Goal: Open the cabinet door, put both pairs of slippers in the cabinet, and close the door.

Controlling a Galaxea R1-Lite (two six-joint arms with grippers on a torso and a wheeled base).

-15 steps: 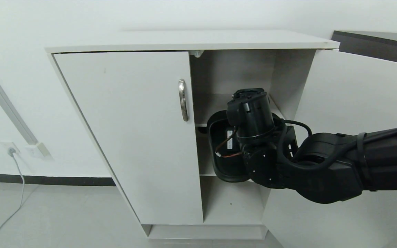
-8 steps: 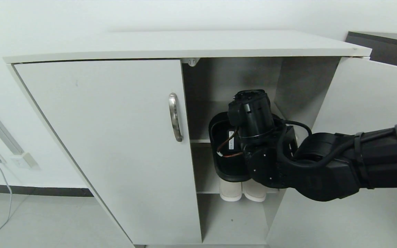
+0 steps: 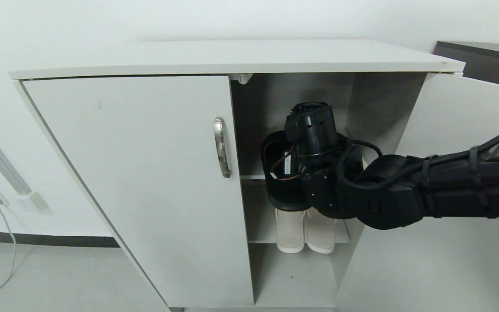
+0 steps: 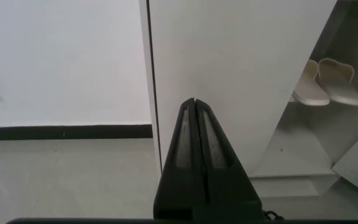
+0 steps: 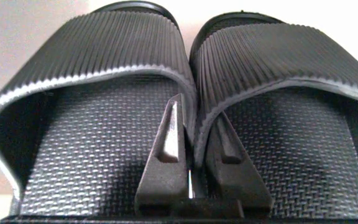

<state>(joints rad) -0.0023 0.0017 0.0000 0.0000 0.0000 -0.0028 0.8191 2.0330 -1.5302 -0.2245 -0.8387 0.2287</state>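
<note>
Black slippers (image 5: pixel 104 93) look like light moulded rubber to me: ribbed straps, a pebbled footbed, soft walls that give under pressure. I judge them easy to carry but floppy, so the best hold is the one I have, on the two inner side walls where the pair meets. The right gripper (image 5: pixel 194 118) is pinching those walls together, one finger inside each slipper. The texture should keep them from sliding, though the outer edges may sag.

In the head view the black pair hangs at centre frame, inside the open right half of the cabinet (image 3: pixel 232 56), level with the upper shelf (image 3: pixel 251 177). The white slippers (image 3: pixel 303 232) lie side by side on the shelf below, directly under the black pair, their near ends at its front edge. The open door (image 3: pixel 448 130) stands at the right of the frame. The left gripper (image 4: pixel 194 106) is pressed together on nothing, pointing at the closed door (image 3: pixel 137 173).

Compared with half a second ago, the right arm has pushed the black pair deeper into the opening, uncovering more of the white pair. A full second ago the camera itself sat differently.
</note>
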